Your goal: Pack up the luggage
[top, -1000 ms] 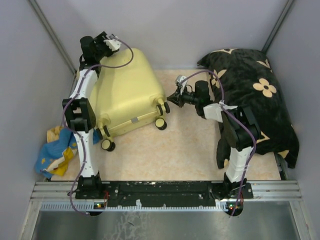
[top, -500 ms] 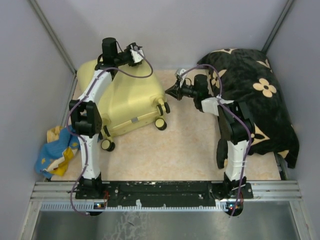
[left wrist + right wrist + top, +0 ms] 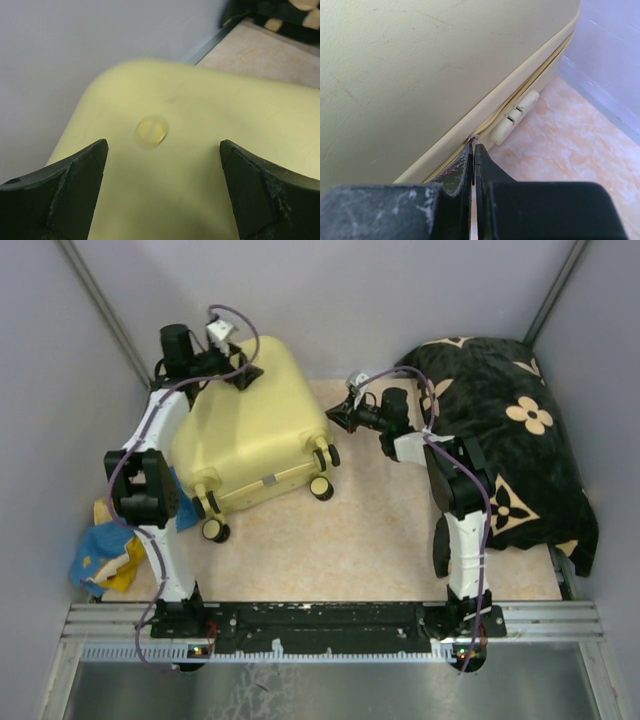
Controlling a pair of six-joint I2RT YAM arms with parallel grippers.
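Overhead view, suitcase (image 3: pixel 255 435): pale yellow hard shell with rounded corners, shut and lying flat on the far left of the beige worktop (image 3: pixel 350 540); its small black wheels (image 3: pixel 322 487) face the near side.
Overhead view, left tool (image 3: pixel 243 373): above the suitcase's far corner.
Overhead view, right tool (image 3: pixel 338 418): at the suitcase's right edge, just past the wheels.
Overhead view, surroundings: a black cloth (image 3: pixel 510 430) with beige flowers is heaped on the right; a blue and yellow cloth (image 3: pixel 108 552) lies near the left wall.
Left wrist view, left tool (image 3: pixel 163 167): fingers wide apart, holding nothing, over the smooth yellow shell, where a small round disc (image 3: pixel 151 132) shows.
Right wrist view, right tool (image 3: pixel 473 146): fingers pressed together, tips against the closed zip (image 3: pixel 447 162) along the suitcase's side; whether they pinch a zip pull cannot be told.
Right wrist view, lock (image 3: pixel 515 119): a small pale yellow block just beside the zip.
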